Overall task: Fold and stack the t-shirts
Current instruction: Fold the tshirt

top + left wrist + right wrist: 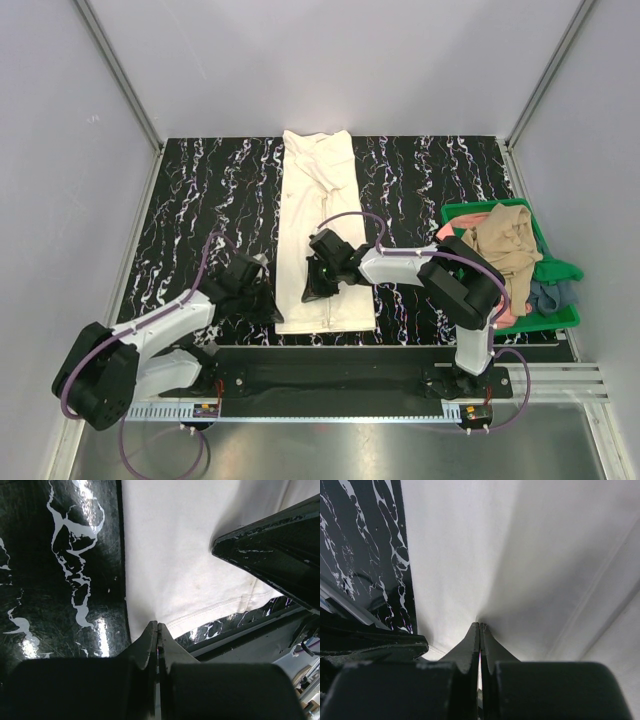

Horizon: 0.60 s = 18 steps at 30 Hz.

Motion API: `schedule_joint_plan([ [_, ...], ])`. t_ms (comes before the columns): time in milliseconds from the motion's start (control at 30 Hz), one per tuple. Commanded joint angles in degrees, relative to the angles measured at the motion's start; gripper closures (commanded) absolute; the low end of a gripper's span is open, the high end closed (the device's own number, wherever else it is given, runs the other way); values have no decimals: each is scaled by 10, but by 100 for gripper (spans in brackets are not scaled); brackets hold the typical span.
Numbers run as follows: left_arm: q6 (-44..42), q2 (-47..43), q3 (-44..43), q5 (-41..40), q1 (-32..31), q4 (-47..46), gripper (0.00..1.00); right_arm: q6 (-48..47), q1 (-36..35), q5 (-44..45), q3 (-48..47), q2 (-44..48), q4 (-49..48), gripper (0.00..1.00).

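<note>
A cream t-shirt (320, 200) lies on the black marbled table (200, 200) as one long strip, folded lengthwise. My right gripper (322, 285) rests on the strip's near part. In the right wrist view it (480, 625) is shut, and the cream cloth (520, 555) puckers at its tips. My left gripper (268, 300) sits at the strip's near-left edge. Seen from the left wrist it (158, 625) is shut, tips at the hem corner of the flat cloth (190, 555); no cloth shows between the jaws. A tan t-shirt (505, 245), a salmon-pink one (445, 232) and a grey-blue one (548, 297) lie heaped at the right.
A green bin (560, 318) at the table's right edge holds the heaped shirts. The right arm's dark body (280, 550) hangs over the cloth close to my left gripper. The metal mounting rail (330, 385) runs along the near edge. Grey walls close in three sides.
</note>
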<state>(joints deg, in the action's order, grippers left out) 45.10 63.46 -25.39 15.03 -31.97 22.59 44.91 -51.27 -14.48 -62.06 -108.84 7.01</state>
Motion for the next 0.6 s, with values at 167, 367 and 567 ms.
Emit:
schedule_joint_plan([
  [167,-7,-20,-12,-13,-3,31,100,4,-2,11,4,-4,-17,100],
  [367,-5,-22,1,-15,-4,30,100,4,-2,11,2,-8,-17,100],
  [567,1,-10,6,-33,-13,32,100,5,-2,12,3,-5,-17,100],
])
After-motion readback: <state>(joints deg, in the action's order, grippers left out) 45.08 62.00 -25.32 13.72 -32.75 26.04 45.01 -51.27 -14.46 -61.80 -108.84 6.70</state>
